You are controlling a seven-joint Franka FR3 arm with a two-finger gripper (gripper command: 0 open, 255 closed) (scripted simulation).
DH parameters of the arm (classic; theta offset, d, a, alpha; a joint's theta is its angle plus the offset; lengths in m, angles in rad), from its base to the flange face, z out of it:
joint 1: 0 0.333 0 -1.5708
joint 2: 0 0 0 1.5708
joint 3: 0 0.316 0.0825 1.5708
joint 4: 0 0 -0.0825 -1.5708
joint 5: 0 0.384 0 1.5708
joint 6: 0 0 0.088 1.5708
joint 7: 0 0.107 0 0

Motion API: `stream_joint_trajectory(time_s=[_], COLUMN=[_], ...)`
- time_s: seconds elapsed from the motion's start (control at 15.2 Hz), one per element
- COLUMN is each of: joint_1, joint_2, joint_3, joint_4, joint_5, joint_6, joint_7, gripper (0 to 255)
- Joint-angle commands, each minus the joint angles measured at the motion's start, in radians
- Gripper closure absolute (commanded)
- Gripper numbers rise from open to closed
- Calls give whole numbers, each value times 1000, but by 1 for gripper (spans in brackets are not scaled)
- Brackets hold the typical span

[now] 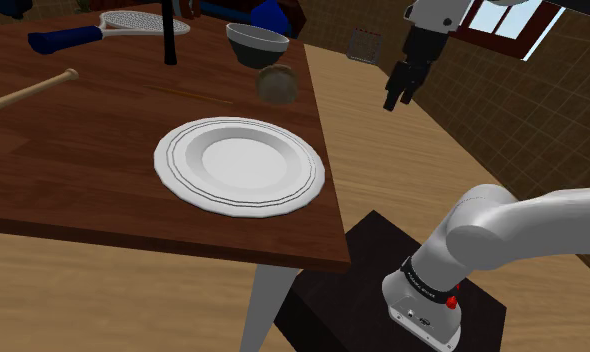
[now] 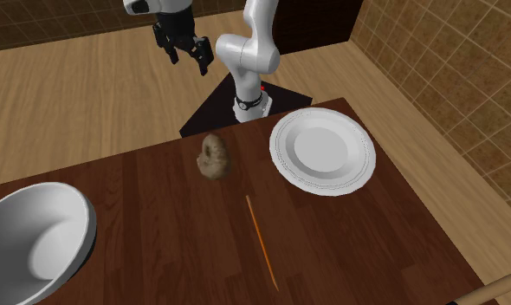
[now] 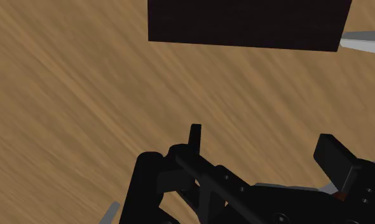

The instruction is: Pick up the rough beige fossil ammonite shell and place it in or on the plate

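The beige-brown ammonite shell (image 1: 277, 85) (image 2: 214, 157) lies on the dark wooden table (image 1: 73, 170) near its edge, between a bowl and the white plate (image 1: 238, 165) (image 2: 323, 151). The plate has nothing on it. My black gripper (image 1: 399, 92) (image 2: 186, 56) hangs off the table over the wooden floor, to the shoulder view's right of the shell and well apart from it. Its fingers stand open with nothing between them. In the wrist view the gripper (image 3: 265, 146) points at the floor, with a dark slab (image 3: 250, 22) beyond it.
A white bowl (image 1: 256, 45) (image 2: 37, 238) stands just behind the shell. A thin orange pencil (image 2: 261, 241), a wooden stick (image 1: 28, 90), a blue-handled racket (image 1: 63, 38) and a black post (image 1: 170, 35) share the table. A wire basket (image 1: 363, 45) sits on the floor.
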Motion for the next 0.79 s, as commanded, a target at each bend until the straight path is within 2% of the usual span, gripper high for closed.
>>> stream_joint_trajectory(time_s=[0.0, 0.73], joint_1=[0, 128], joint_2=[0, 233], joint_3=[0, 98], joint_4=[0, 154], joint_5=[0, -6], joint_6=[0, 231], joint_7=[0, -127], gripper=[0, 0])
